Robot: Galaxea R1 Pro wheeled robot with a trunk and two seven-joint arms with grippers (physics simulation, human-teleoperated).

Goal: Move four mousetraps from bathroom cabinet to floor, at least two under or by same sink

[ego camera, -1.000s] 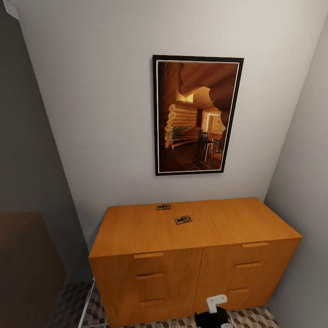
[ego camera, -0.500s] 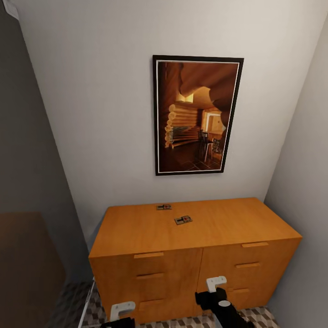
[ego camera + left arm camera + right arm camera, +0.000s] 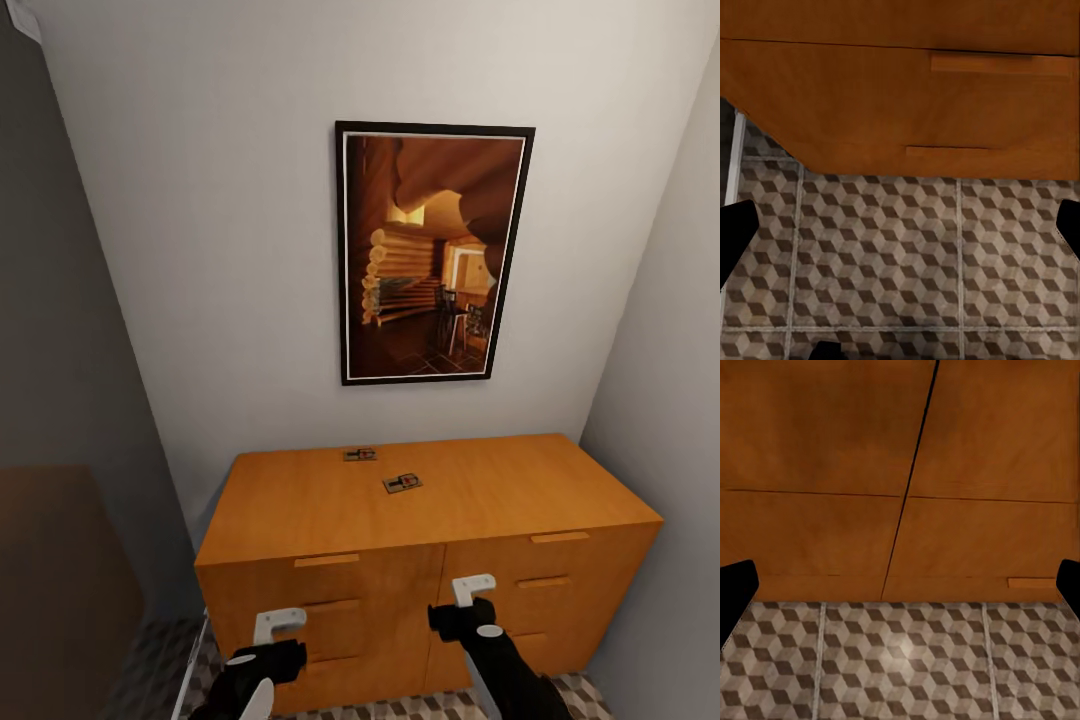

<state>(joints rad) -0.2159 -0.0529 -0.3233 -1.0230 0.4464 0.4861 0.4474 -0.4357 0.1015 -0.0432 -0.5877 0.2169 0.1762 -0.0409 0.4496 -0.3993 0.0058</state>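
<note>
The cabinet (image 3: 430, 560) is standing against the wall beneath a framed picture (image 3: 432, 253); two mousetraps are lying on its top, one (image 3: 360, 454) close to the back edge, the other (image 3: 402, 483) just in front of it and nearer the middle, the two apart. The left gripper (image 3: 268, 640) and right gripper (image 3: 463, 603) are hanging in front of the drawer fronts, touching nothing; in the wrist views each one's dark fingertips are showing at opposite edges, so both claws are spread wide and holding nothing; the bathroom floor (image 3: 900, 255) is showing below the cabinet.
</note>
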